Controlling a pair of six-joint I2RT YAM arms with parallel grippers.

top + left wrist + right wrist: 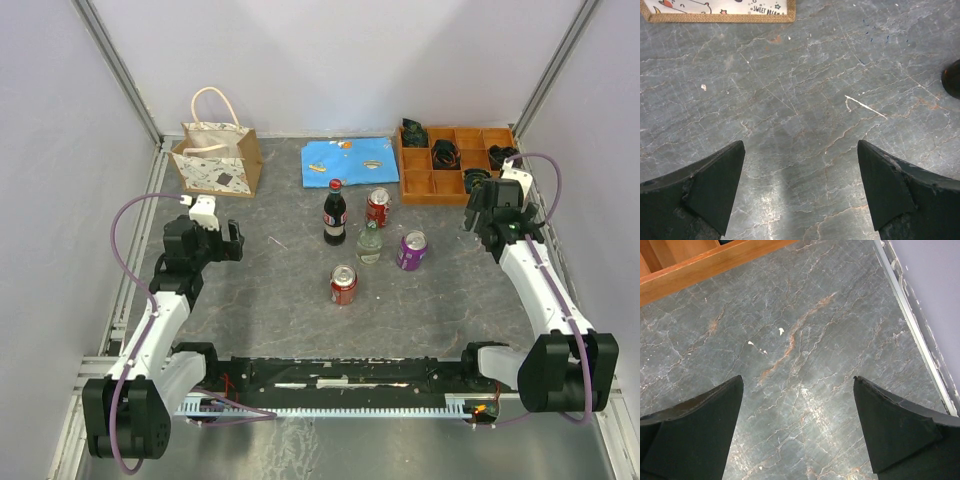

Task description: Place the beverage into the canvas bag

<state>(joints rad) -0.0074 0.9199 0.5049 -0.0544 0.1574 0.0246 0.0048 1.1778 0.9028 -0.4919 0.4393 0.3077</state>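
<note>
Both arms hover over the grey marbled tabletop [280, 300], with every drink outside the bag.

The small upright tan-brown canvas bag [217, 160] with cream looped handles stands at the far left, its pale speckled face toward the arms (its bottom edge shows at the top of the left wrist view). The left gripper [800, 145] hangs over bare stone on the near side of the bag, fingers spread and holding nothing. The right gripper [797, 380] is likewise wide apart and empty, beside the orange-brown wooden compartment tray [416, 183] at the far right. Five drinks stand mid-tabletop, well apart from the bag: a dark cola bottle [334, 213] with a red cap, a clear greenish bottle [370, 243], a far red can [378, 207], a near red can [343, 285] and a purple can [411, 250]. A blue cloth [350, 162] lies behind them.
</note>
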